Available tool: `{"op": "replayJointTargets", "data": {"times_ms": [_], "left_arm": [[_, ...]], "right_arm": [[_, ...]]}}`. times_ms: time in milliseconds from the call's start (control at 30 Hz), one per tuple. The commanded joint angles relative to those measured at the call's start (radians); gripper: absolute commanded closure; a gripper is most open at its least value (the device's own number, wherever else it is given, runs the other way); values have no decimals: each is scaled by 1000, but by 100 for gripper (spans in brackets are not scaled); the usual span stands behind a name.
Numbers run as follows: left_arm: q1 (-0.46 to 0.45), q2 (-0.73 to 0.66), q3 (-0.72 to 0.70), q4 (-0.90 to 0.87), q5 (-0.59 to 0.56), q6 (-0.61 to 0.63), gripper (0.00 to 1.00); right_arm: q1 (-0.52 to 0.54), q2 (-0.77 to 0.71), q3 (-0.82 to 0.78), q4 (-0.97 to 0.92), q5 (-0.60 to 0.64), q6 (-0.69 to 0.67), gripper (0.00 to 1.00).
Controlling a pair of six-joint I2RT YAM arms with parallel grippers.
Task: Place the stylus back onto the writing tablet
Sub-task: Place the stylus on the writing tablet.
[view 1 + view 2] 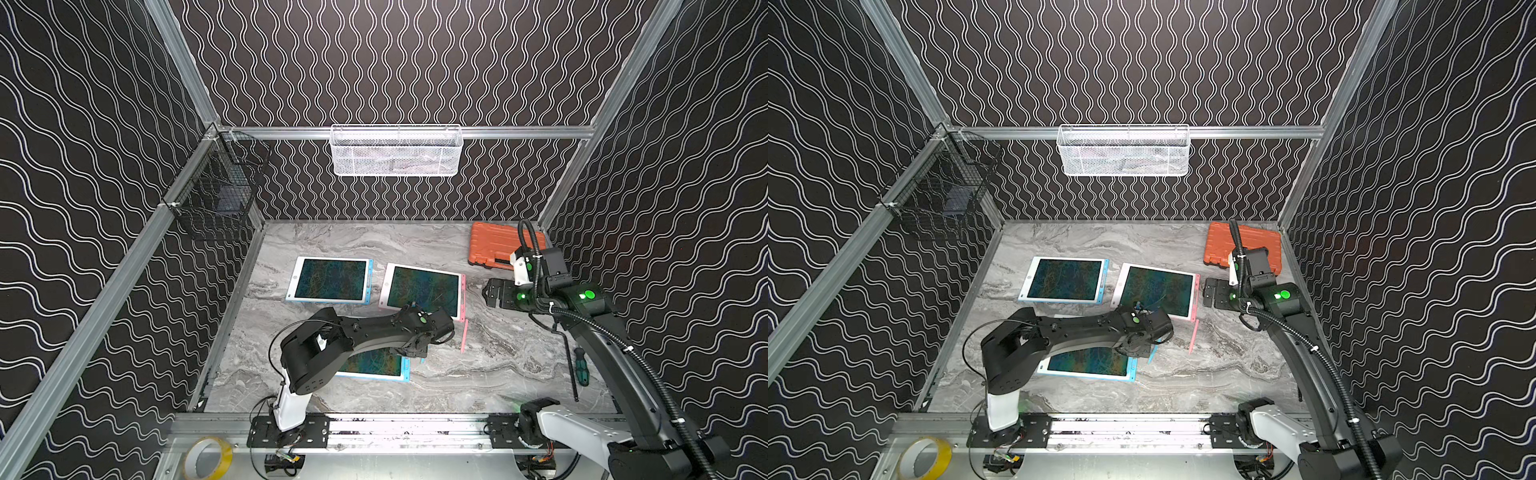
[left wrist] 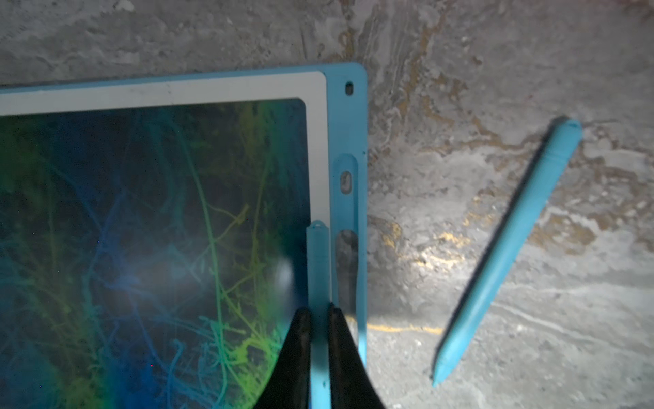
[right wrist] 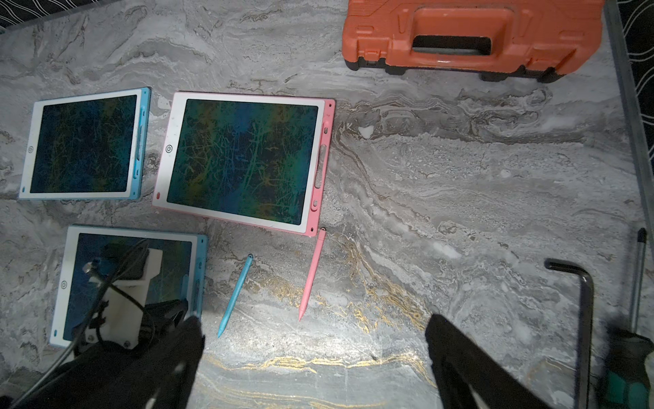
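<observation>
I am clamping the stylus (image 2: 317, 262) in the left gripper (image 2: 319, 311), long axis running parallel to the slot (image 2: 346, 198) of the writing tablet (image 2: 348, 117), just screen-side.

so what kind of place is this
Probably a robot test cell, not a home: an aluminium frame walled with wavy-patterned panels, a left arm and right arm bolted to a front rail, and writing tablets laid on a marble-look tabletop.

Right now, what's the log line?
left jaws: shut on blue stylus | stylus: beside slot of blue tablet | right jaws: open, empty
</observation>
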Motion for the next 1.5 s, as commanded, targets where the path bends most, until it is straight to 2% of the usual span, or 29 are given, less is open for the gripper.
{"op": "replayJointTargets", "data": {"times_ms": [0, 600, 1467], "left_arm": [[2, 18, 17, 34, -1, 29, 87], [2, 54, 19, 53, 11, 26, 83], [12, 48, 12, 51, -8, 34, 83]], "right_arm": [[-1, 4, 12, 0, 1, 7, 0], [-1, 19, 23, 7, 2, 4, 0], [1, 21, 19, 12, -13, 16, 0]]}}
